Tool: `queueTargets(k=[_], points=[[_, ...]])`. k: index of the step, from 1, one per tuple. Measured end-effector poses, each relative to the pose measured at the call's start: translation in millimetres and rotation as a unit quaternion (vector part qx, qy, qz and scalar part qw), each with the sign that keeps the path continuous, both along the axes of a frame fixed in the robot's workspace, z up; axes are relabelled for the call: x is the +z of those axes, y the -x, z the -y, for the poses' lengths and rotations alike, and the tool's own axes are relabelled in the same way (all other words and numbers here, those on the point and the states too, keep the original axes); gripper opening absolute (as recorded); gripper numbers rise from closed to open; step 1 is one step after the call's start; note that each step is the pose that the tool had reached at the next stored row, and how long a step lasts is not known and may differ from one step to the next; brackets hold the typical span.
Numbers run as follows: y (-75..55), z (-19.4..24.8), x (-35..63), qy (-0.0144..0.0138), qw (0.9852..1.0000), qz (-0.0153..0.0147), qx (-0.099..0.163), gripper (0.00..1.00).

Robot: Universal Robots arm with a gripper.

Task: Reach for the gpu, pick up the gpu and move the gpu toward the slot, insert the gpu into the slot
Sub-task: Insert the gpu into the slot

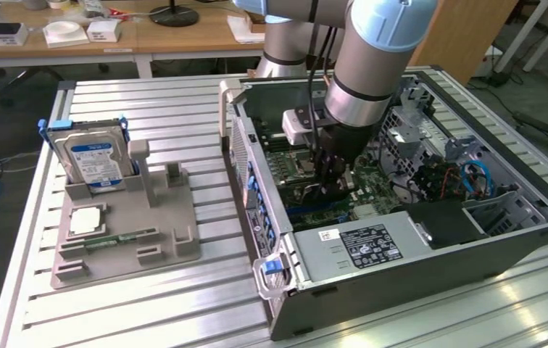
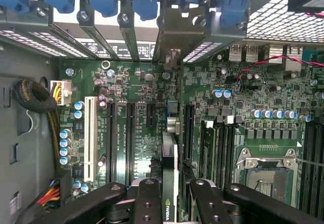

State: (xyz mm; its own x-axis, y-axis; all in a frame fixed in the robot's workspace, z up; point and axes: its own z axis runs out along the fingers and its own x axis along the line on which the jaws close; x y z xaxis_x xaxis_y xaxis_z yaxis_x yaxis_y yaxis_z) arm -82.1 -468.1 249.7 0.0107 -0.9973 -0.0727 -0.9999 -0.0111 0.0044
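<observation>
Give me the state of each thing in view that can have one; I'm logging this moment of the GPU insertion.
gripper: inside the computer case, closed on the gpu.
gpu: held edge-on above the motherboard.
computer case: lying on its side, side panel off, interior exposed.
hard drive: upright in the grey holder.
memory stick: on its long edge in the grey holder.
CPU socket: empty.

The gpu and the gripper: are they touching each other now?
Touching. In the wrist view the gripper has its black fingers pressed on both sides of the gpu, seen edge-on, above the motherboard.
</observation>
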Motion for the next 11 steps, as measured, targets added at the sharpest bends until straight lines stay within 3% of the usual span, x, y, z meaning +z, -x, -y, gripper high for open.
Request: queueTargets(k=[11], points=[[0.1, 2.7, -1.5, 0.0005, 1.0, -0.0003, 0.0, 0.26]])
